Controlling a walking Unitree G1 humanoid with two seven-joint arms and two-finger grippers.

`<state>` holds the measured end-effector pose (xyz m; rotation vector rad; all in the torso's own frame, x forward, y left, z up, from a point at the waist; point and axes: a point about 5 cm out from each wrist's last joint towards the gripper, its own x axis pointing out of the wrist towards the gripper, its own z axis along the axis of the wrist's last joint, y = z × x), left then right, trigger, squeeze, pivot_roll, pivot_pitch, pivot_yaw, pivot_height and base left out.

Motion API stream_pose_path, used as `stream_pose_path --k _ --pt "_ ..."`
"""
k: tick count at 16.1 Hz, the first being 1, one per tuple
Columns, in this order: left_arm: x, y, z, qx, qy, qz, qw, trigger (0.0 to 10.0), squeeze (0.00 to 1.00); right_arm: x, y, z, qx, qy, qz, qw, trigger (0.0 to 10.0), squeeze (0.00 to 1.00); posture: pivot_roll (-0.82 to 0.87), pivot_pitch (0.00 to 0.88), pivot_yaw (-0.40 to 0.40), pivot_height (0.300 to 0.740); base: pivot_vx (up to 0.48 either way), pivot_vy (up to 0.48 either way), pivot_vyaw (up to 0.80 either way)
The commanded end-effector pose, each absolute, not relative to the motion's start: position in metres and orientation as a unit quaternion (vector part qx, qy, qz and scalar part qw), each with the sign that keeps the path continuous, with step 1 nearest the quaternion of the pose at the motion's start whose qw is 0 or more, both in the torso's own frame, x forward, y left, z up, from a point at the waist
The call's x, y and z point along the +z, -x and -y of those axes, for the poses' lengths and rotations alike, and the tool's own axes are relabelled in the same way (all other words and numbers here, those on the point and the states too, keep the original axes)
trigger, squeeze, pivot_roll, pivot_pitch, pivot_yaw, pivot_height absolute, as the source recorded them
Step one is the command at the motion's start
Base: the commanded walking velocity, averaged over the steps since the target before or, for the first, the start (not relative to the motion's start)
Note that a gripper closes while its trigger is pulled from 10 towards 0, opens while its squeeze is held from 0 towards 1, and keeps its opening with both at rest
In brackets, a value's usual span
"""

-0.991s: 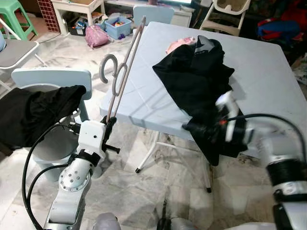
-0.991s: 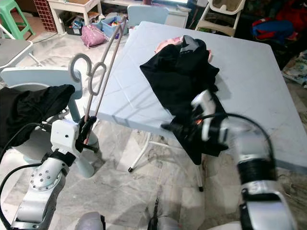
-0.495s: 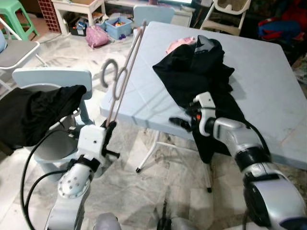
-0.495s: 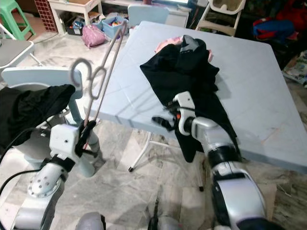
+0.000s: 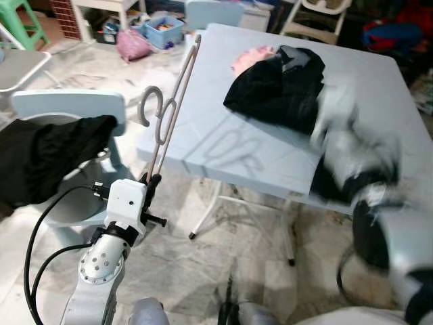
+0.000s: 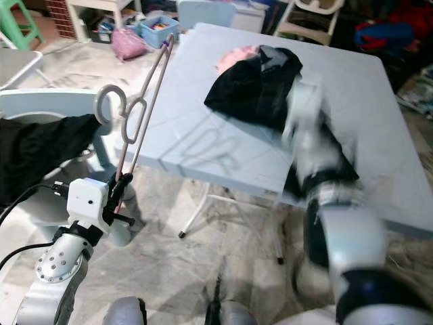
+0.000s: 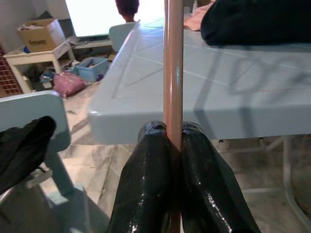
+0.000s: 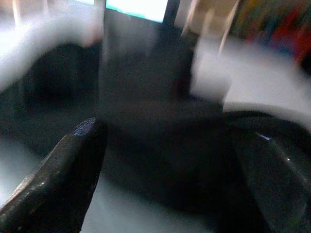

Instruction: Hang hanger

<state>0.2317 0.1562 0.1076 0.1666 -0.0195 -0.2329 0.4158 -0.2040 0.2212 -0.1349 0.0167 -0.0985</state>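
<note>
A thin wire hanger stands tilted upward, its hook pointing left, beside the table's near-left corner. My left gripper is shut on the hanger's lower end; the left wrist view shows the rod pinched between both fingers. A black garment lies heaped on the pale blue table. My right arm is a blur of motion at the garment's near-right side. In the right wrist view my right gripper is open, fingers wide apart, with dark cloth ahead.
A pale blue chair at the left carries another black garment. A pink cloth lies behind the heap. Beyond the table stand a white chair, a storage bin, a pink bag and clutter on the marble floor.
My right arm has swung forward across the table, from the near edge, beside the black garment, and is now blurred. The left gripper still holds the hanger in place.
</note>
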Motion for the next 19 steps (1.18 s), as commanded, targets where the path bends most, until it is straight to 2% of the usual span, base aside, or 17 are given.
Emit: stream_pose_path --k 1,2,4,7,9,12,16,19 --pt "0.113 -0.232 -0.153 -0.117 -0.087 0.019 0.989 10.0 0.00 0.240 -0.418 0.204 -0.053 0.062 0.034 0.996 10.0 0.00 0.10 0.106 -0.105 0.740 0.000 0.000 0.00" --pt "0.113 -0.233 -0.153 -0.117 -0.088 0.020 0.989 10.0 0.00 0.254 -0.421 0.192 -0.022 0.054 0.058 0.997 10.0 0.00 0.10 0.099 -0.104 0.740 0.000 0.000 0.00" --pt "0.113 -0.235 -0.154 -0.116 -0.089 0.021 0.989 10.0 0.00 0.245 -0.422 0.180 0.012 0.044 0.037 0.998 10.0 0.00 0.10 0.092 -0.102 0.740 0.000 0.000 0.00" --pt "0.110 -0.238 -0.155 -0.106 -0.100 0.013 0.989 10.0 0.00 0.177 -0.409 0.173 0.094 0.060 -0.098 0.989 10.0 0.00 0.08 0.083 -0.087 0.740 0.000 0.000 0.00" --pt "0.109 -0.240 -0.156 -0.103 -0.100 0.011 0.990 10.0 0.00 0.148 -0.397 0.180 0.111 0.051 -0.135 0.983 10.0 0.00 0.07 0.075 -0.077 0.740 0.000 0.000 0.00" --pt "0.109 -0.248 -0.162 -0.078 -0.100 0.010 0.992 10.0 0.00 0.141 -0.376 0.192 0.078 0.004 -0.016 0.997 10.0 0.00 0.05 0.053 -0.062 0.740 0.000 0.000 0.00" --pt "0.113 -0.258 -0.162 -0.078 -0.094 0.016 0.992 10.0 0.00 0.131 -0.335 0.170 0.080 0.018 0.061 0.995 10.0 0.00 0.04 0.037 -0.049 0.740 0.000 0.000 0.00" --pt "0.112 -0.259 -0.162 -0.083 -0.091 0.015 0.992 10.0 0.00 0.131 -0.319 0.155 0.083 0.011 0.070 0.994 10.0 0.00 0.04 0.038 -0.047 0.740 0.000 0.191 0.00"
